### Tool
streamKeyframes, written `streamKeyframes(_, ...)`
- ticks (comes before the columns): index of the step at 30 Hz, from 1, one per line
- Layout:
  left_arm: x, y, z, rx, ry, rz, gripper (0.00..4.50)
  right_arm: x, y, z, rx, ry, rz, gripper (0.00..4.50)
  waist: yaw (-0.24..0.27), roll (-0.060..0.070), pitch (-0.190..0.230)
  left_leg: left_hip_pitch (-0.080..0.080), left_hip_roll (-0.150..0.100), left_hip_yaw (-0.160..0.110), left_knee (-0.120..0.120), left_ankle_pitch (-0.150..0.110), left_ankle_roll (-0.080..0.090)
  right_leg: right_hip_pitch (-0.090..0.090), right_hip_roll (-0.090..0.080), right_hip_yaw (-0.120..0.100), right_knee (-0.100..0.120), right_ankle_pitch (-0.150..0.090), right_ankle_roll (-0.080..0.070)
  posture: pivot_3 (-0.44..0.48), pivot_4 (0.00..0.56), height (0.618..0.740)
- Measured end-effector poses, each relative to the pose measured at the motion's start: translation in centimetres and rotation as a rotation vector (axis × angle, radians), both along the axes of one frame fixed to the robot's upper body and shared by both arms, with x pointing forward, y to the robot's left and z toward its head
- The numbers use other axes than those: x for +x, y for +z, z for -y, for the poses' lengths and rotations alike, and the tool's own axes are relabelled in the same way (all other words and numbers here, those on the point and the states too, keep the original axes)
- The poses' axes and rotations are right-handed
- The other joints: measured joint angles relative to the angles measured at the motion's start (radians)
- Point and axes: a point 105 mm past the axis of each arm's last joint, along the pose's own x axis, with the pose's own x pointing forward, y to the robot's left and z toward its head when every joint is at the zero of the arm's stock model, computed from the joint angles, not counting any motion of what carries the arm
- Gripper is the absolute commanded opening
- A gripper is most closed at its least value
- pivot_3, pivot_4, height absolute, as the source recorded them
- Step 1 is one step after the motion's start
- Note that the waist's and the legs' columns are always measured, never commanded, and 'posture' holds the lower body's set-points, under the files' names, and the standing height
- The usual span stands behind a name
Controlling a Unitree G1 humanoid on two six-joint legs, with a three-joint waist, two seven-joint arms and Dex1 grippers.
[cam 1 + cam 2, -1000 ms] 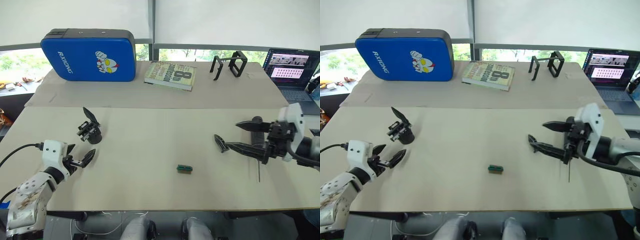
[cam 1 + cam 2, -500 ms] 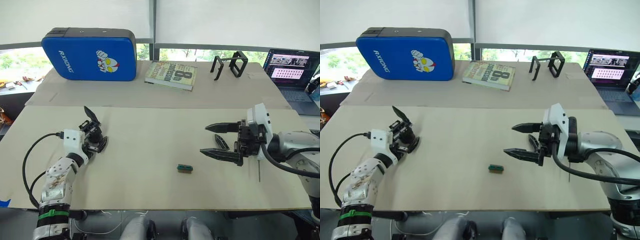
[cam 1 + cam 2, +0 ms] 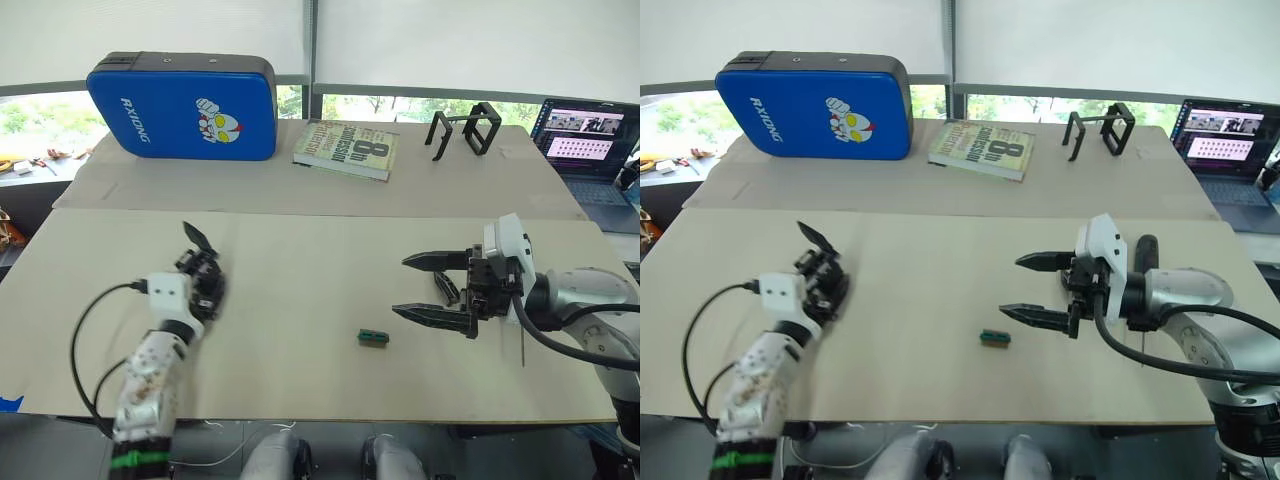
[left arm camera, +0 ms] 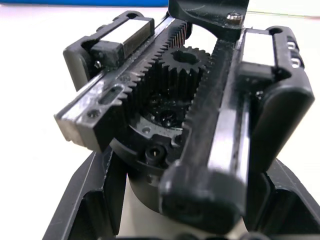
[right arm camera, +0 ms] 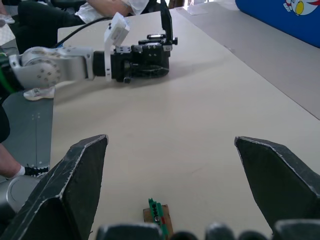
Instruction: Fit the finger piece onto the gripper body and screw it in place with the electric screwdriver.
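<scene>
Black gripper body (image 3: 204,278) on desk's left, clasped by left tool (image 3: 200,292) | right tool (image 3: 1040,288) spread, empty | finger piece (image 3: 446,288) unfitted behind it | screwdriver (image 3: 1143,255) untouched; fitting, screwing remained.

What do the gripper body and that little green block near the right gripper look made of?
The gripper body looks like matte black plastic, probably moulded: toothed racks, a central gear and small screw heads with a dull sheen. The green block looks like glossy green plastic on a brownish base; it is too small to be sure.
</scene>
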Motion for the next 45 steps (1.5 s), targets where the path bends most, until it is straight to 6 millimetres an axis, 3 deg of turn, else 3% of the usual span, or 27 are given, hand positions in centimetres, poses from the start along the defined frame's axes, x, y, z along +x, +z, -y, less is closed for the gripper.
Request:
streamKeyframes(3,0.4,0.4,2.5,-0.001,0.025,-0.007,2.35,-0.2,-0.2,-0.3,0.008,0.0,-0.001,4.5,0.005,-0.003,0.002,0.0,0.002,-0.001,0.002,0.0,0.0,0.0,0.001,0.0,0.001,0.001,-0.001,0.0,0.15,0.74)
streamKeyframes(8,2.5,1.3,2.3,0.032,0.206,0.017,2.35,-0.2,-0.6,-0.3,0.011,-0.008,-0.014,4.5,0.003,-0.003,0.002,-0.001,0.003,-0.001,0.001,0.0,0.001,-0.001,0.003,0.001,0.001,0.001,-0.002,0.0,0.15,0.74)
streamKeyframes(11,2.9,0.6,2.8,0.034,0.223,-0.007,2.35,-0.2,-0.6,-0.3,0.009,-0.006,-0.014,4.5,0.003,-0.003,0.002,-0.002,0.002,0.0,0.001,0.004,0.01,-0.001,0.004,0.0,0.0,0.001,-0.001,0.0,0.15,0.74)
streamKeyframes(15,2.9,0.5,3.4,0.021,0.216,0.002,4.24,-0.1,-0.5,-0.5,0.007,0.0,-0.014,4.5,0.005,-0.003,0.002,-0.003,0.002,0.0,0.003,0.004,0.01,-0.001,0.002,-0.001,0.0,0.001,-0.001,0.0,0.15,0.74)
streamKeyframes(16,2.8,0.5,3.4,0.019,0.215,0.002,4.48,-0.1,-0.5,-0.5,0.007,0.001,-0.013,4.5,0.006,-0.003,0.002,-0.003,0.002,-0.001,0.003,0.003,0.009,-0.001,0.002,-0.001,0.0,0.001,-0.001,0.0,0.15,0.74)
streamKeyframes(22,0.7,-0.3,2.2,0.049,0.036,-0.038,4.48,0.0,-0.5,-0.6,0.005,-0.007,-0.01,4.5,-0.001,-0.003,0.002,-0.001,0.004,-0.001,0.003,0.0,0.003,-0.002,0.002,0.0,0.002,0.001,-0.002,0.0,0.15,0.74)
streamKeyframes(25,-0.1,-0.4,0.2,0.143,-0.141,-0.068,4.48,0.1,-0.4,-0.6,0.005,-0.016,-0.008,4.5,-0.009,-0.002,0.001,0.0,0.005,-0.001,0.003,0.0,0.002,-0.002,0.003,-0.001,0.002,0.0,-0.003,0.0,0.15,0.74)
streamKeyframes(29,0.6,-0.3,-2.0,0.199,-0.266,-0.091,4.48,0.1,-0.5,-0.6,0.005,-0.02,-0.008,4.5,-0.01,-0.001,0.001,0.001,0.003,-0.001,0.003,0.0,0.001,-0.002,0.003,-0.001,0.002,0.0,-0.002,0.0,0.15,0.74)
streamKeyframes(38,4.2,0.5,-1.8,0.233,-0.487,-0.058,4.48,-0.2,-0.7,-1.1,0.013,-0.024,-0.001,4.5,0.0,-0.001,0.001,0.0,0.001,0.0,0.003,0.0,0.002,0.0,0.006,-0.004,0.002,0.001,-0.002,0.0,0.15,0.74)
streamKeyframes(41,5.1,0.6,-1.5,0.248,-0.512,-0.048,3.66,-0.4,-0.7,-1.3,0.011,-0.024,0.005,4.5,0.0,-0.001,0.001,0.0,0.001,0.0,0.003,0.0,0.001,0.0,0.006,-0.004,0.002,0.001,-0.002,0.0,0.15,0.74)
streamKeyframes(44,4.9,0.6,-1.0,0.248,-0.549,-0.03,2.33,-0.5,-0.7,-1.3,0.011,-0.034,0.007,4.5,-0.005,-0.001,0.001,0.0,0.001,0.0,0.003,0.0,0.001,0.0,0.006,-0.004,0.002,0.001,-0.002,0.0,0.15,0.74)
streamKeyframes(45,4.8,0.6,-1.0,0.25,-0.554,-0.029,2.33,-0.4,-0.8,-1.3,0.011,-0.041,0.007,4.5,-0.006,-0.001,0.001,0.0,0.001,-0.001,0.003,0.0,0.001,0.0,0.006,-0.004,0.002,0.001,-0.002,0.0,0.15,0.74)
